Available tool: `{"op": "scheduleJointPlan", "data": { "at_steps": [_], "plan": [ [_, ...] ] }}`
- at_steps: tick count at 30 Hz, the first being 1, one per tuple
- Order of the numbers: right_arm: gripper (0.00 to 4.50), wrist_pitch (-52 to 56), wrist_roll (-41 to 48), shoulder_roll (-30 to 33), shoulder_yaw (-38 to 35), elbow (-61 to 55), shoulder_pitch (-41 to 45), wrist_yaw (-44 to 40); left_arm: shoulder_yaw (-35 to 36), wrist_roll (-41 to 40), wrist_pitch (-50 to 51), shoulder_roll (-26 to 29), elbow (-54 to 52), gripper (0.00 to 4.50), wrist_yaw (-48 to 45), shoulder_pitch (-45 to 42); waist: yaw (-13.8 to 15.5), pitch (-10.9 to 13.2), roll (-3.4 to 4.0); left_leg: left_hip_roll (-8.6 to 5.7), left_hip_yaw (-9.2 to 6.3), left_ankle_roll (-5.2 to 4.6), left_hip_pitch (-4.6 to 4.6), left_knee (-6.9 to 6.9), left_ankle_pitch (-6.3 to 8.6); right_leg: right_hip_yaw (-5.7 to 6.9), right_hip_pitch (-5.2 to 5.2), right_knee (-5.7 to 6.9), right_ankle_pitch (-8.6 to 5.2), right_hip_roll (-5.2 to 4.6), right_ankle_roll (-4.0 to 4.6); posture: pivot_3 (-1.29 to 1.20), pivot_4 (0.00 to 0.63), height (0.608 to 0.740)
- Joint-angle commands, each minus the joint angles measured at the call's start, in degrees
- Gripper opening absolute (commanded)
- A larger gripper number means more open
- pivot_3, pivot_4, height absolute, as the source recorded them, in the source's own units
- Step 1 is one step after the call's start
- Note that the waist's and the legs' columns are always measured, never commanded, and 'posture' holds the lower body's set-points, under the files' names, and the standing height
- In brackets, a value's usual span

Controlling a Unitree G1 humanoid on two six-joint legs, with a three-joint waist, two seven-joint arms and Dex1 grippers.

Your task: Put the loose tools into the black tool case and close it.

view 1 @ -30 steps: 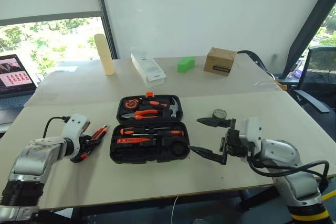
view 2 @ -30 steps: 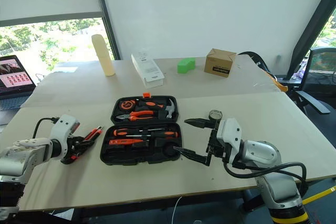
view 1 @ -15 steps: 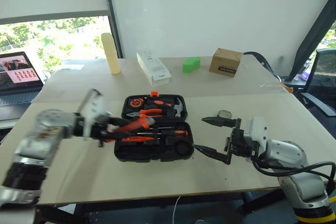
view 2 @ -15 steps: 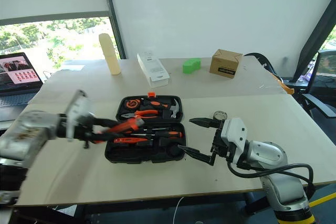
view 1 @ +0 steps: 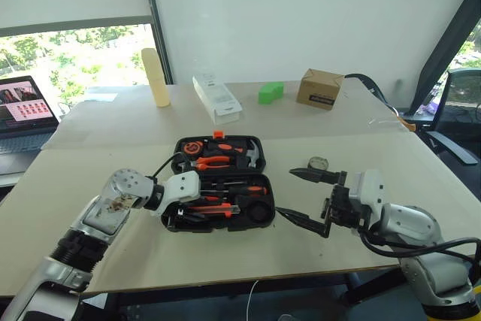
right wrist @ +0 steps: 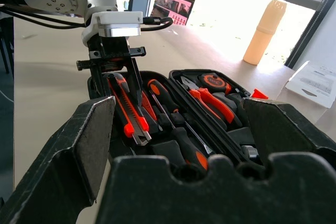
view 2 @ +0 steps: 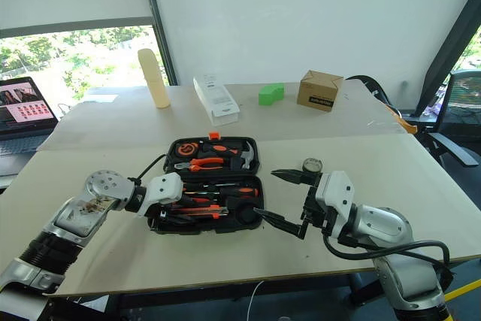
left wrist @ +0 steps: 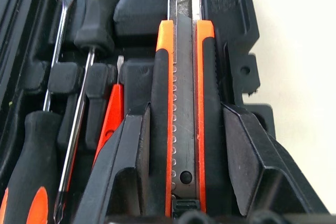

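Note:
The black tool case [view 1: 218,228] lies open in the middle of the table. Two orange-and-black screwdrivers [left wrist: 93,11] and a slim orange tester [left wrist: 111,116] lie in its near half, with a dark tape roll [view 1: 259,211] in the right corner. My left gripper [view 1: 198,203] reaches in from the left and is shut on the orange-black utility knife [left wrist: 184,108]. The knife [right wrist: 127,113] lies flat in the near half. My right gripper [view 1: 285,194] hovers open beside the case's right edge, with nothing between its fingers.
Orange pliers [view 1: 210,162], a hammer [view 1: 252,155] and a tape measure sit in the case's far half. A small round gauge [view 1: 318,163] lies behind my right gripper. At the back stand a cardboard box [view 1: 319,89], green block [view 1: 267,93], white box [view 1: 216,98], yellow bottle [view 1: 158,77] and a laptop [view 1: 26,107].
My left arm swung right from the bare table beside the case to over its near half, rolling the wrist, the knife still in its grip. The right gripper stayed put.

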State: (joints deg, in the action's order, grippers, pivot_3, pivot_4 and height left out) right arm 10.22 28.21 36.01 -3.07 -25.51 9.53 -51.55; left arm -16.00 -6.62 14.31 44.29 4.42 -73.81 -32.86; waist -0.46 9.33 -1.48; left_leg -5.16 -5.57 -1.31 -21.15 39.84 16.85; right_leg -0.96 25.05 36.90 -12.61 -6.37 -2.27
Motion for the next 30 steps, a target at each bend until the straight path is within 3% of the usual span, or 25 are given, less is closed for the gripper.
{"op": "scheduleJointPlan", "data": {
  "at_steps": [1,6,8,13,20,21,22,30],
  "plan": [
    [4.5,-0.6,0.6,0.3,-1.8,-1.5,0.1,0.4,-1.1,0.6,1.8,0.2,-1.2,1.53,-1.1,0.7,-0.1,0.0,0.0,0.0,0.0,0.0,0.01,0.0,0.0,0.0,0.0,0.01,0.0,0.0,0.0,0.0,0.15,0.74],
    [4.5,-0.9,0.4,0.1,-1.7,-0.8,0.4,0.4,-2.7,2.8,3.7,-0.3,-0.8,1.53,-0.1,1.3,0.0,0.0,0.02,0.0,0.0,0.0,0.02,0.0,0.0,0.0,-0.02,0.02,0.0,0.0,0.0,0.0,0.15,0.74],
    [4.5,-1.0,0.4,0.2,-1.8,-0.7,0.5,0.3,-2.4,3.1,3.4,-0.2,-0.6,2.54,0.5,1.6,0.0,0.0,0.04,-0.01,0.0,-0.02,0.06,0.0,0.01,0.0,-0.05,0.01,0.0,-0.01,0.0,0.0,0.15,0.74],
    [4.5,-1.3,0.4,0.2,-1.9,-0.4,0.5,0.0,1.9,-0.2,2.7,-1.8,-1.2,4.06,1.5,0.7,-0.1,0.0,0.05,-0.01,0.0,-0.02,0.05,0.0,0.01,0.0,-0.05,0.01,0.0,0.0,0.0,0.0,0.15,0.74],
    [4.5,-1.7,0.3,0.1,-1.6,0.4,0.6,-0.6,8.8,-8.9,9.0,-1.2,-5.2,4.06,-0.5,-2.1,-0.2,0.0,0.04,-0.01,0.0,0.0,-0.04,0.03,0.0,0.01,0.03,-0.05,0.0,-0.01,-0.01,0.0,0.15,0.74],
    [4.5,-1.7,0.3,0.1,-1.7,0.4,0.6,-0.6,9.0,-8.7,8.2,-0.5,-4.8,3.54,-1.0,-2.0,-0.2,0.0,0.04,0.0,0.0,-0.01,-0.04,0.02,0.0,0.01,0.05,-0.05,0.0,0.0,0.0,0.0,0.15,0.74],
    [4.5,-1.7,0.4,0.0,-1.7,0.4,0.6,-0.7,9.1,-8.0,6.4,0.2,-3.9,3.38,-1.4,-1.6,-0.3,0.0,0.04,0.0,0.0,0.0,-0.04,0.01,0.0,0.0,0.05,-0.05,0.0,0.0,0.0,0.0,0.15,0.74],
    [4.5,-1.8,0.2,-0.1,-1.5,0.6,0.2,-0.8,8.2,-5.8,-2.6,1.6,-0.4,0.3,-2.4,3.5,-0.3,0.0,0.05,0.0,0.01,-0.01,-0.02,0.01,0.0,-0.01,0.04,-0.04,0.0,0.0,0.0,0.0,0.15,0.74]
  ]
}}
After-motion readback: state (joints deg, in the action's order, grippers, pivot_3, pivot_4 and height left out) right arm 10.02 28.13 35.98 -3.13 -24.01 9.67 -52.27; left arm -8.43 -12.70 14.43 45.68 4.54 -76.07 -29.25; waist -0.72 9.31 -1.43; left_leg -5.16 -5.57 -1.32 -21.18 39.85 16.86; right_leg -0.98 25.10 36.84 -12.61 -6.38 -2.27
